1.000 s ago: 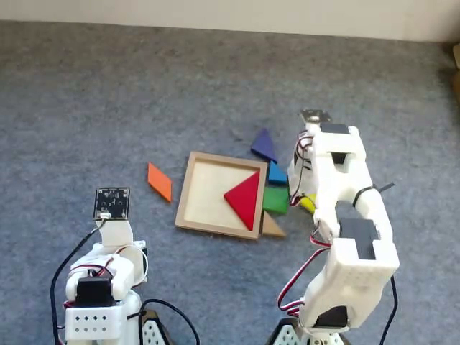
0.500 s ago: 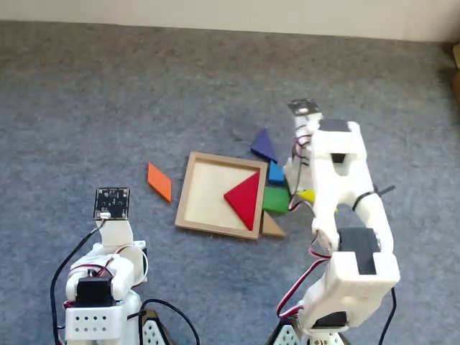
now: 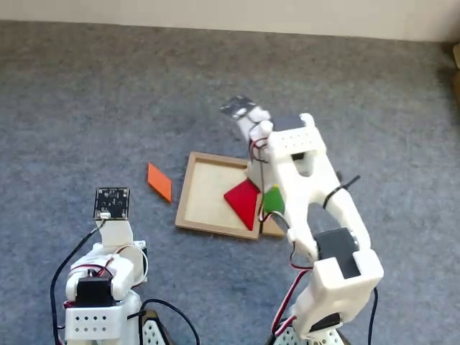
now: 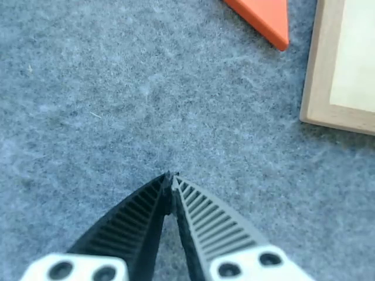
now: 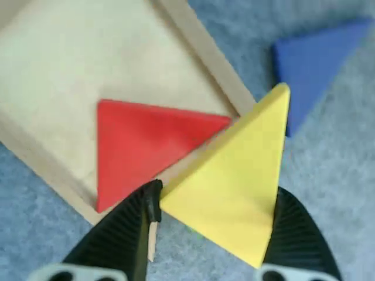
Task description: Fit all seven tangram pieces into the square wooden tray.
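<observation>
Right wrist view: tray (image 5: 204, 54) holding red triangle (image 5: 139, 146), right jaws gripping yellow triangle (image 5: 239, 187); left jaws closed.

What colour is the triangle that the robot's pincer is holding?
Yellow. The triangle shows best in the right wrist view.

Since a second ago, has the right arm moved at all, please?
Yes. The right arm has swung left, from beside the tray's right edge to over it, its jaws shut on the yellow triangle.
</observation>
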